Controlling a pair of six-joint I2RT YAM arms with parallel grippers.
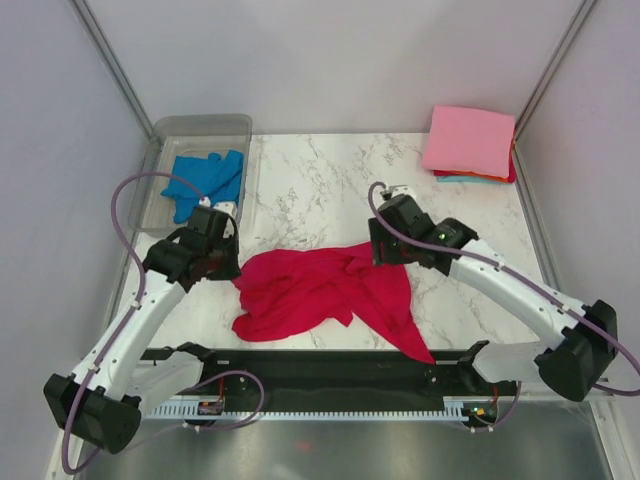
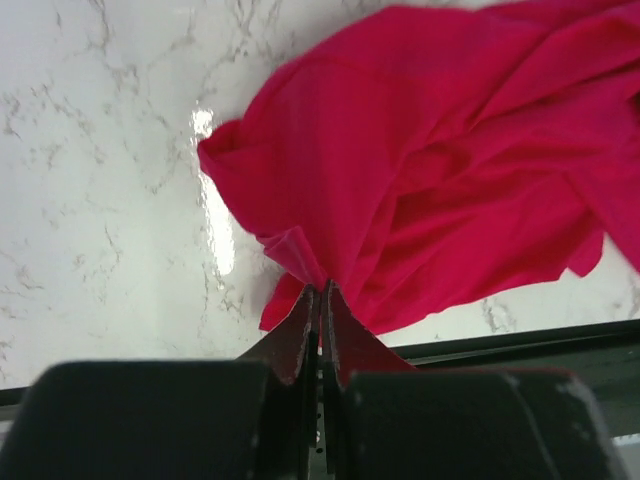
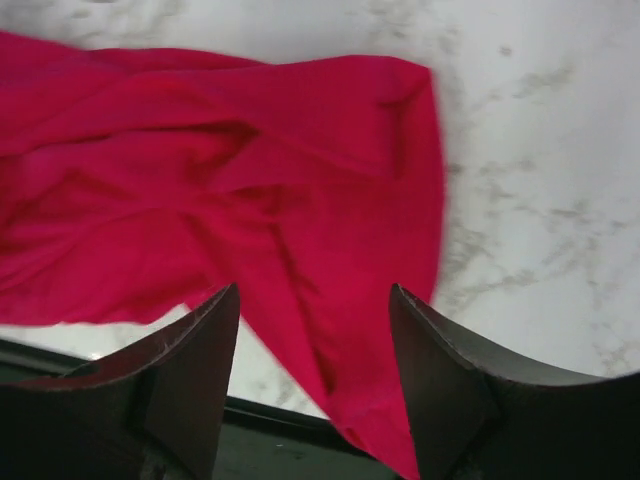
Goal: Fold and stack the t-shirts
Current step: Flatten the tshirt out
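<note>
A crimson red t-shirt (image 1: 325, 295) lies crumpled on the marble table near the front edge. My left gripper (image 2: 322, 292) is shut on a bunched edge of the red t-shirt (image 2: 450, 190) at its left side. My right gripper (image 3: 315, 300) is open above the red t-shirt (image 3: 250, 220), at the shirt's far right part, holding nothing. A bright blue t-shirt (image 1: 205, 180) lies bunched in the clear plastic tub (image 1: 170, 135). A folded pink t-shirt (image 1: 468, 140) tops a stack at the back right, with orange, teal and red edges (image 1: 478, 178) showing under it.
The tub stands at the back left, just behind my left arm. The black base rail (image 1: 330, 365) runs along the table's near edge, and a corner of the red t-shirt hangs over it. Frame posts stand at both back corners.
</note>
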